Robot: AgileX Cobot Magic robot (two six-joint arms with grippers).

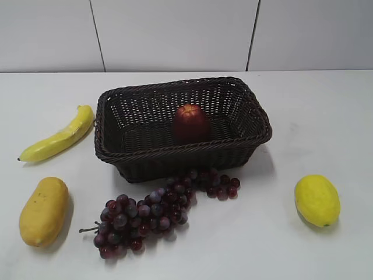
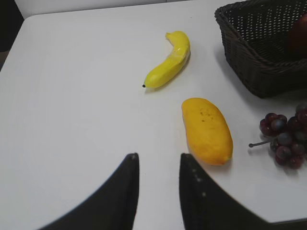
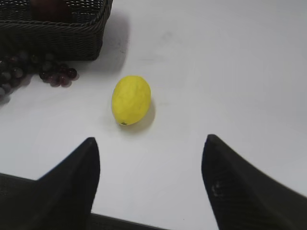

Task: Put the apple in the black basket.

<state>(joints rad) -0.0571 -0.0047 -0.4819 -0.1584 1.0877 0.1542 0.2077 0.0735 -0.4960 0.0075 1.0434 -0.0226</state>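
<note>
The dark red apple (image 1: 190,123) stands upright inside the black basket (image 1: 250,105), right of its middle. A sliver of the apple (image 2: 300,36) shows in the basket (image 2: 249,62) in the left wrist view, and its blurred base (image 3: 48,7) shows above the basket wall (image 3: 57,40) in the right wrist view. My left gripper (image 2: 158,157) is open and empty over bare table, near the mango. My right gripper (image 3: 150,141) is wide open and empty, short of the lemon. Neither gripper shows in the exterior view.
A banana (image 1: 58,139) and a yellow mango (image 1: 44,210) lie left of the basket. A purple grape bunch (image 1: 157,210) lies in front of it. A lemon (image 1: 316,199) lies at the right front. The white table (image 1: 326,116) meets a wall behind.
</note>
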